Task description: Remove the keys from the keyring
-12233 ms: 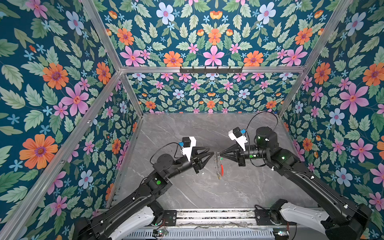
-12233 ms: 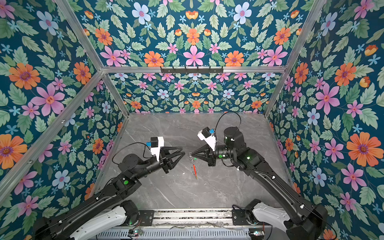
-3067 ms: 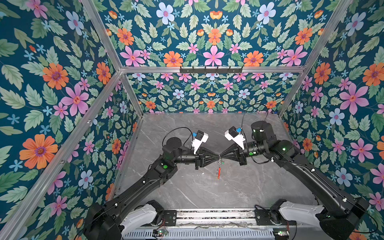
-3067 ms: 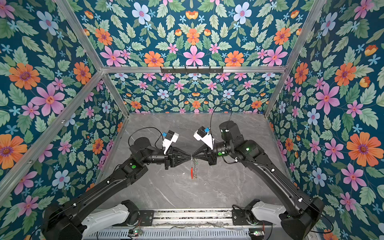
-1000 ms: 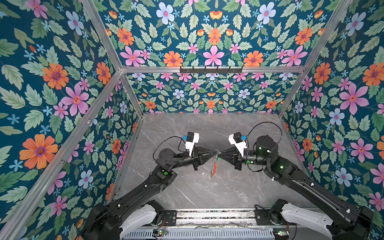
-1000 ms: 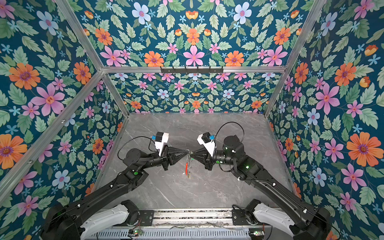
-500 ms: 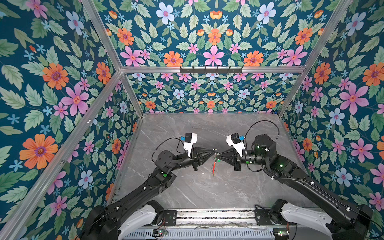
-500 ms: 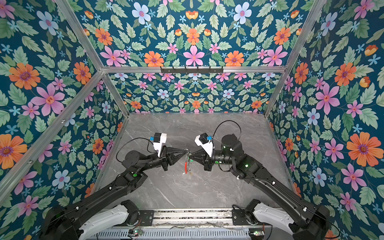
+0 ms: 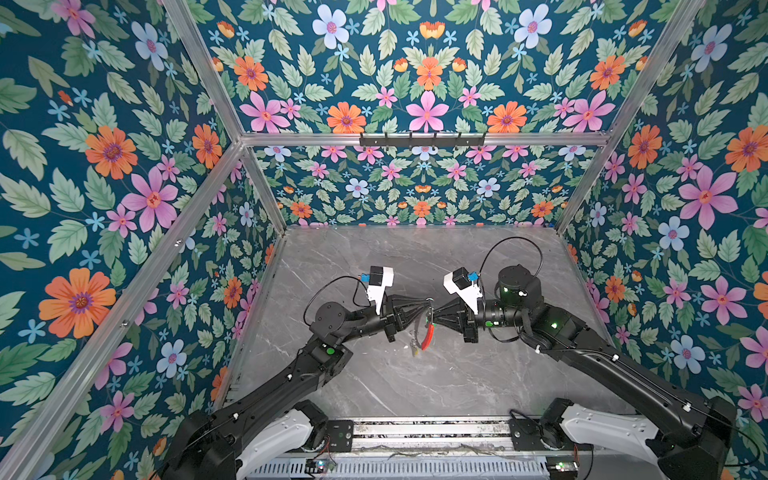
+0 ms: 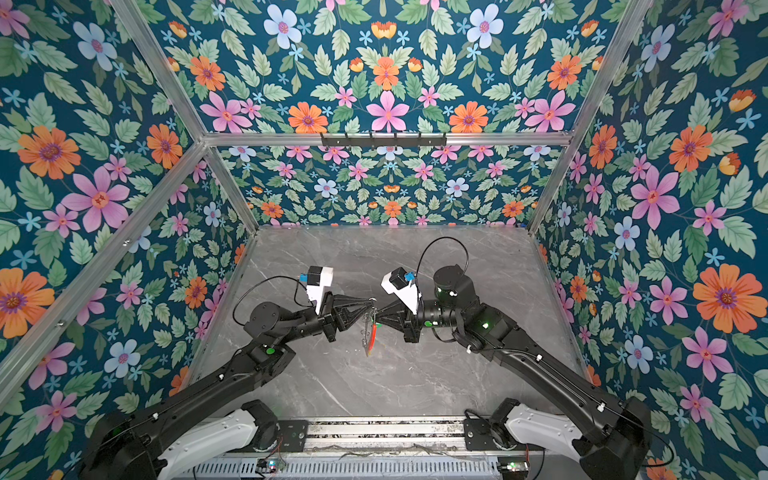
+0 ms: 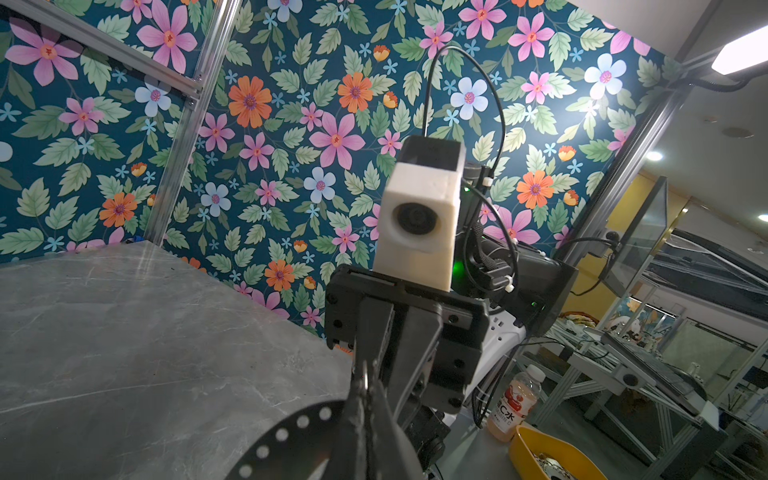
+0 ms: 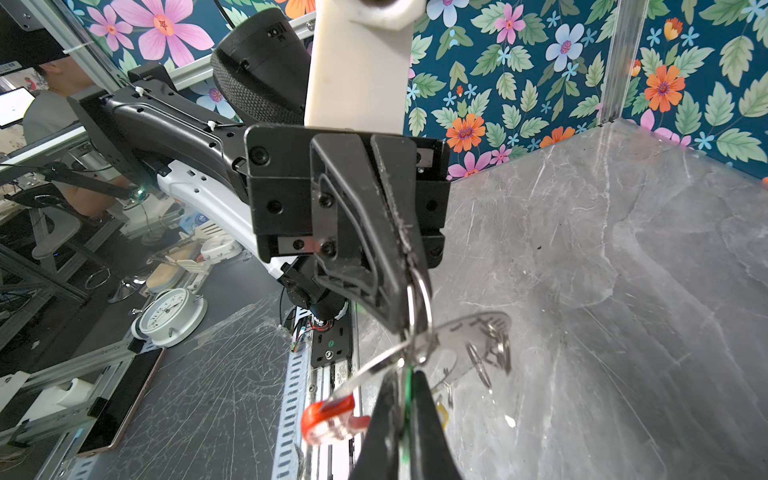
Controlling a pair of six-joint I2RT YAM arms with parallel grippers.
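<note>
Both grippers meet tip to tip above the table's middle. In the right wrist view my left gripper [image 12: 409, 266] is shut on a silver split ring [image 12: 419, 305] of the keyring [image 12: 467, 330]. The hoop hangs below with its red segment [image 12: 328, 415]. My right gripper [image 12: 405, 374] is shut on the green tag [image 12: 409, 384] of one key. A bit of yellow tag [image 12: 443, 415] shows behind its fingers. In a top view the left gripper [image 9: 427, 305] and right gripper [image 9: 434, 314] touch above the red segment [image 9: 428, 336]. The left wrist view shows the left gripper [image 11: 365, 388] shut beside the dark perforated hoop [image 11: 286, 434].
Grey marble tabletop [image 9: 415, 386] lies under the hanging keyring, enclosed by floral walls. A black hook rail [image 9: 422, 139] runs along the back wall. Beyond the enclosure are a drink bottle [image 11: 513, 405], a yellow bowl [image 11: 552, 457], a clock [image 12: 168, 318] and a phone [image 12: 120, 405].
The right arm has edged slightly left. Both grippers are now shut at the same meeting point, and the keyring hangs as before.
</note>
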